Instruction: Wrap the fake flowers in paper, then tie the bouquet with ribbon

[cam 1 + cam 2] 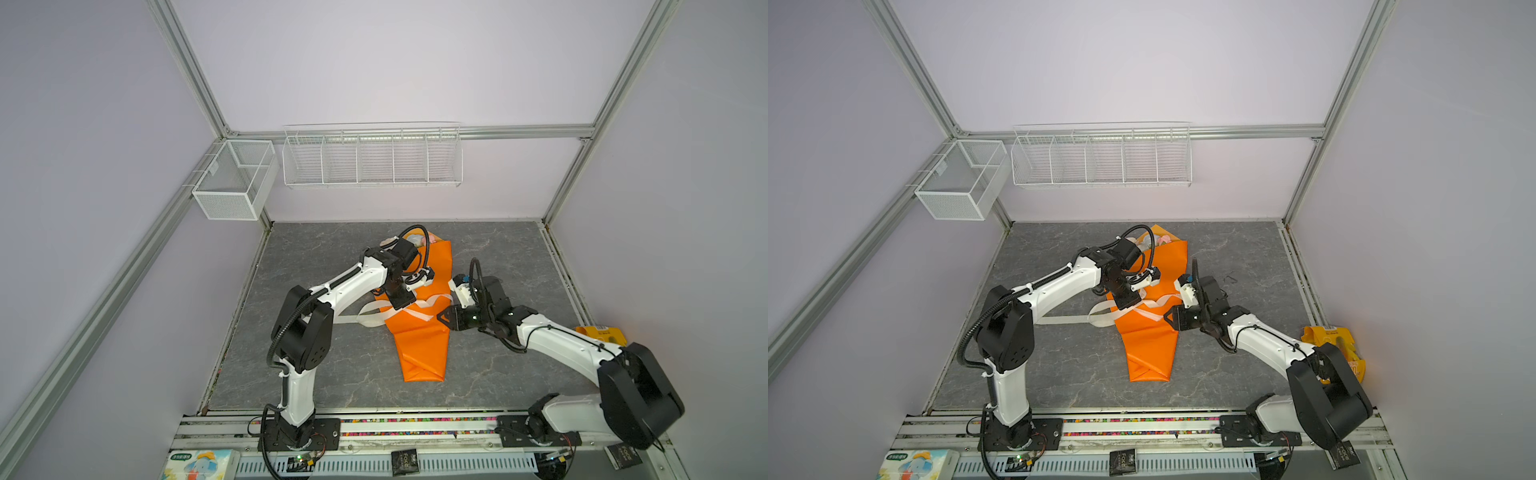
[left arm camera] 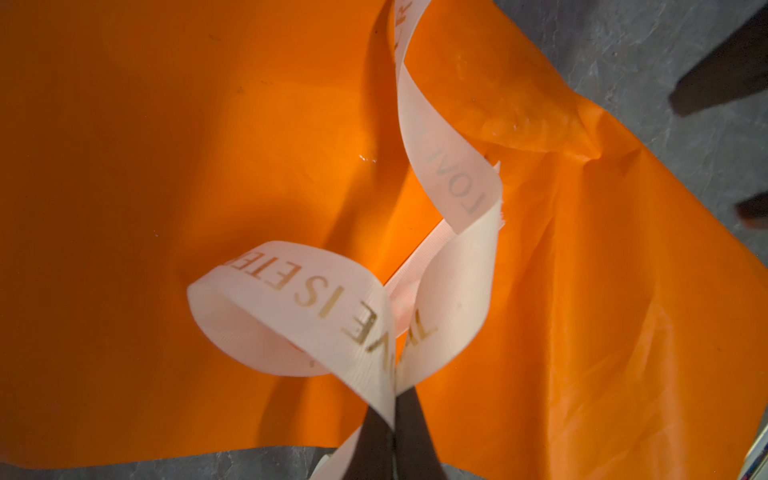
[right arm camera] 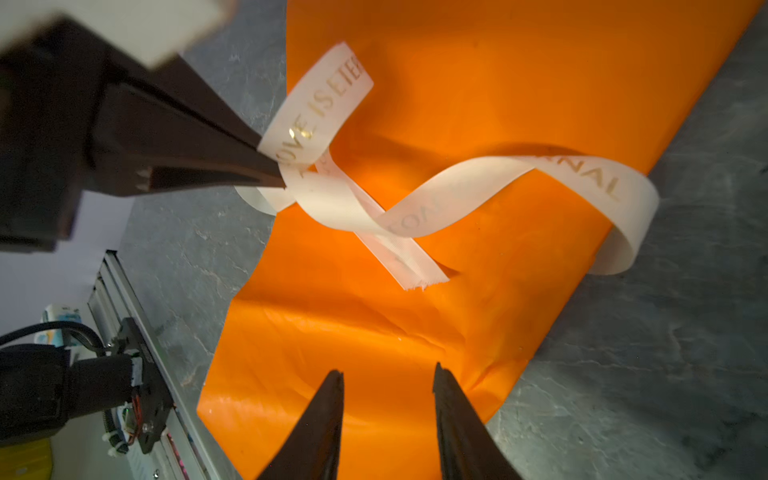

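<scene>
In both top views, bouquet of fake flowers (image 1: 415, 240) in orange wrap (image 1: 419, 345) mid-tabletop (image 1: 332, 249), long axis front to back, heads seemingly pointing rearward, bare room either side, left wrist view, left gripper (image 2: 395, 401) clamped on ribbon (image 2: 449, 166), right wrist view, right gripper (image 3: 388, 374) parted, empty, above the wrap

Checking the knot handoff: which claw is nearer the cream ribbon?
Left. The left claw is shut on the ribbon, beside its crossing over the orange wrap. The right claw is open and apart from it, over the wrap, short of the frayed end.
</scene>
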